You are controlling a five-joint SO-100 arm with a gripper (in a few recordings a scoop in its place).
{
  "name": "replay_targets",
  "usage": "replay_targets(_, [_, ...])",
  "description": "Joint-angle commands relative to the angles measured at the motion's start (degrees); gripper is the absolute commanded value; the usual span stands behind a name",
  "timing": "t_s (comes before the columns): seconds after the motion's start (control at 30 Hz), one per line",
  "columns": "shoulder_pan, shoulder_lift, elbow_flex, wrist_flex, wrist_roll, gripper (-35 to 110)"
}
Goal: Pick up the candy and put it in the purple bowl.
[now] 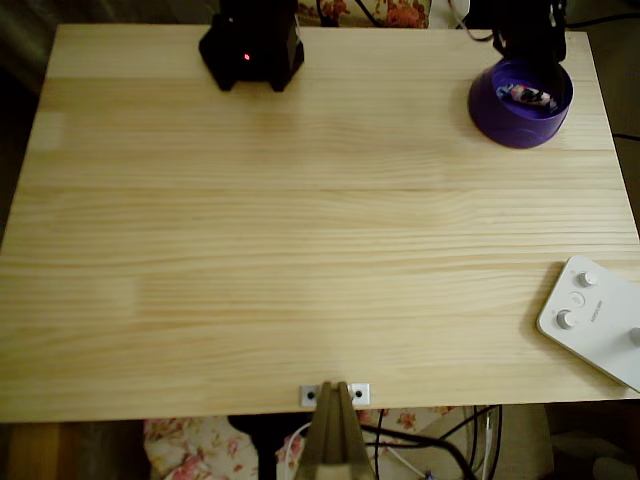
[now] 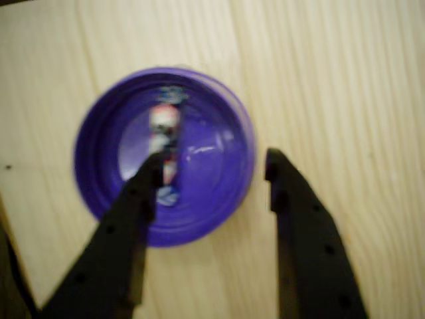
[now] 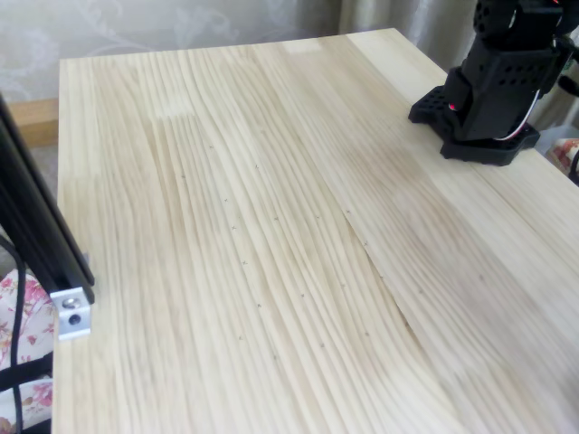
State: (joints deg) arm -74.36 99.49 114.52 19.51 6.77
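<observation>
The jaws stand partly open in the wrist view and hold nothing; the gripper hangs above the purple bowl, one finger over the inside of the bowl and the other over bare wood outside its rim. The candy lies flat on the bottom of the bowl, running about from 12 to 6 o'clock, apart from both fingers. In my judgement the placing step is done (the candy looks released, not touched). The next move calls only for lifting the arm straight away from the bowl without knocking its rim. In the overhead view the bowl stands at about 2 o'clock on the table, and it contains the candy alone.
</observation>
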Motion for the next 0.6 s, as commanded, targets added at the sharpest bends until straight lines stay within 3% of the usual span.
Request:
replay_targets(0.0, [1.8,8.4,-3.0,4.1,0.9,18])
replay_targets(0.03, [3.0,9.8,-3.0,5.8,0.4,7])
replay_targets(0.1, [6.2,13.0,-3.0,9.3,0.5,-1])
replay_targets(0.23, [13.8,20.9,-2.5,18.3,2.7,-1])
replay_targets(0.57, [35.5,43.2,7.0,30.8,-3.2,-1])
